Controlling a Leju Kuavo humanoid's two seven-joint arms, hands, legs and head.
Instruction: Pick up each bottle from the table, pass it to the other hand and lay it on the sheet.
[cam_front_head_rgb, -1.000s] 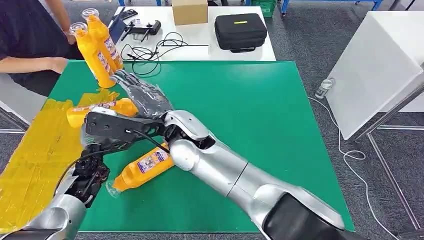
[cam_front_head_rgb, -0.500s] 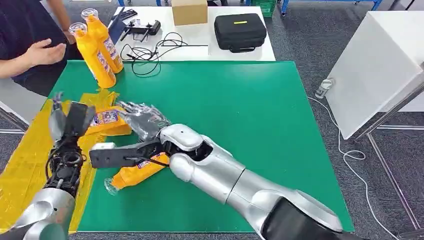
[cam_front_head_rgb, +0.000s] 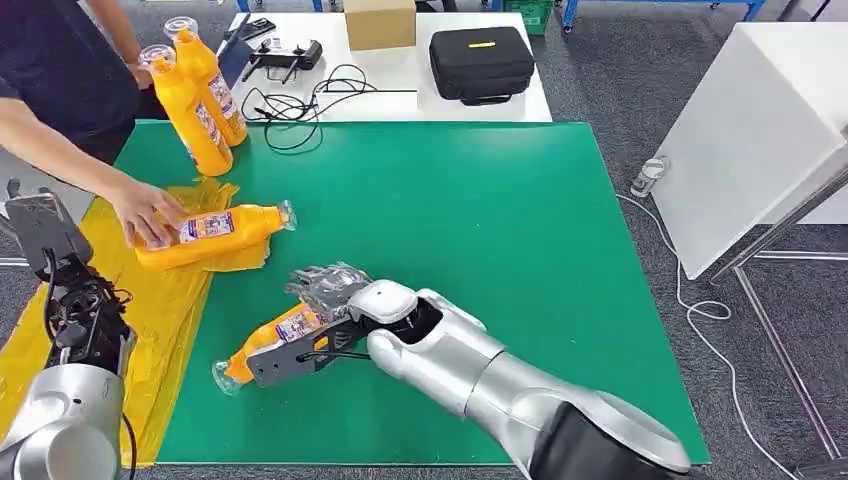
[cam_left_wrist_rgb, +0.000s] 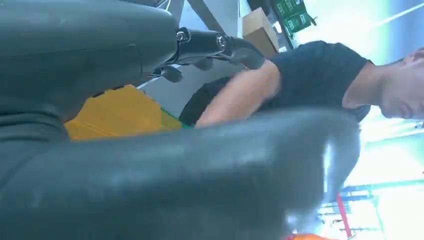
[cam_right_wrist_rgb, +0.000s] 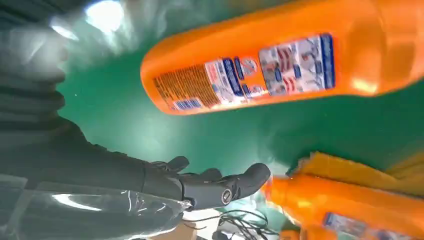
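Rt hand (cam_front_head_rgb: 325, 288), fingers spread and holding nothing, hovered just above an orange bottle (cam_front_head_rgb: 275, 340) lying on the green table (cam_front_head_rgb: 520, 220). A second bottle (cam_front_head_rgb: 205, 235) lay on the yellow sheet (cam_front_head_rgb: 170, 320) w/ a person's hand (cam_front_head_rgb: 145, 212) on it. Left hand (cam_left_wrist_rgb: 220, 45) was raised, fingers apart, empty.

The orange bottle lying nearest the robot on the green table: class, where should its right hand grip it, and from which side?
Probably the labelled body of the orange bottle, from above: it lies flat, and its capped neck looks too narrow. The right hand hovers there.
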